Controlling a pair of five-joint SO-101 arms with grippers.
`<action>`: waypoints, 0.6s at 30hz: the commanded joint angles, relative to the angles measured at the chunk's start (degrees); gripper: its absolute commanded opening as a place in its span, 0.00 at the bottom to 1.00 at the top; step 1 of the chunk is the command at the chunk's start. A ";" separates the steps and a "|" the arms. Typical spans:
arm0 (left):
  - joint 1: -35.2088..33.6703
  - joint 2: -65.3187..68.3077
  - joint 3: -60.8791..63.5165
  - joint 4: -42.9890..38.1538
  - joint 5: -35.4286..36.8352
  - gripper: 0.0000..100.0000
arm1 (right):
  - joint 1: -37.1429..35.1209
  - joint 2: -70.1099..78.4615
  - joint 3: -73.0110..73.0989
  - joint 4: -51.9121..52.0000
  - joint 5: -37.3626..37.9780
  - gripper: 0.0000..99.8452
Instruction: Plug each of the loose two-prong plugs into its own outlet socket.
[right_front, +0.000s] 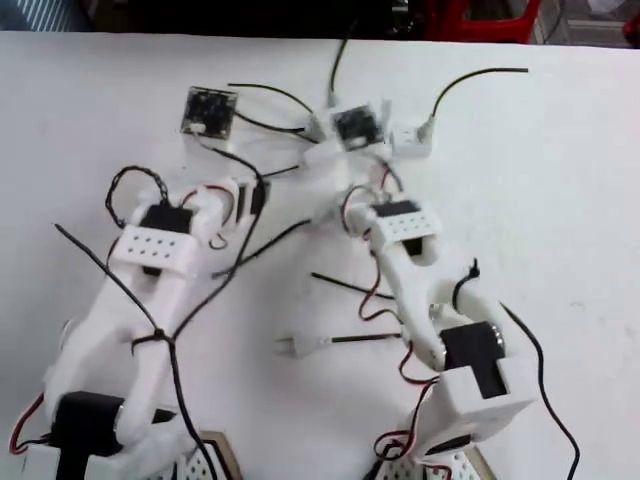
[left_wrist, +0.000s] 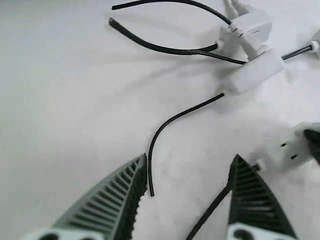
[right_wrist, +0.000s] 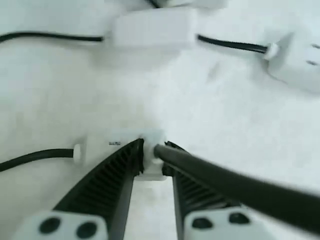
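Note:
A loose two-prong plug (right_front: 296, 345) on a black cable lies on the white table between the two arms. Two square wrist camera boards show at the back, one (right_front: 210, 110) on the left and one (right_front: 358, 125) in the middle. A white plug (right_front: 415, 140) with a black cable lies just right of the middle camera board. My right gripper (right_wrist: 150, 150) is shut on a small white plug body (right_wrist: 105, 150) with a black cable, low on the table. My left gripper (left_wrist: 190, 160) hangs open over a loose black wire end (left_wrist: 150, 175), holding nothing.
White connector blocks (left_wrist: 255, 75) and crossing black cables (right_front: 270, 240) crowd the table's back middle. A white socket piece (left_wrist: 292, 147) lies beside my left gripper. In the right wrist view a black cable (right_wrist: 235, 182) runs across one finger. Bare table lies at far left and far right.

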 joint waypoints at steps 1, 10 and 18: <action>-2.24 -0.40 -0.79 0.26 4.31 0.26 | 3.30 -0.84 -7.82 0.31 -6.86 0.02; -3.91 -0.40 -0.44 -0.09 5.36 0.26 | 4.88 -4.62 -11.60 9.27 -12.57 0.26; -7.69 -0.40 -0.53 -0.09 5.45 0.26 | 4.53 -18.68 -11.34 34.51 8.26 0.23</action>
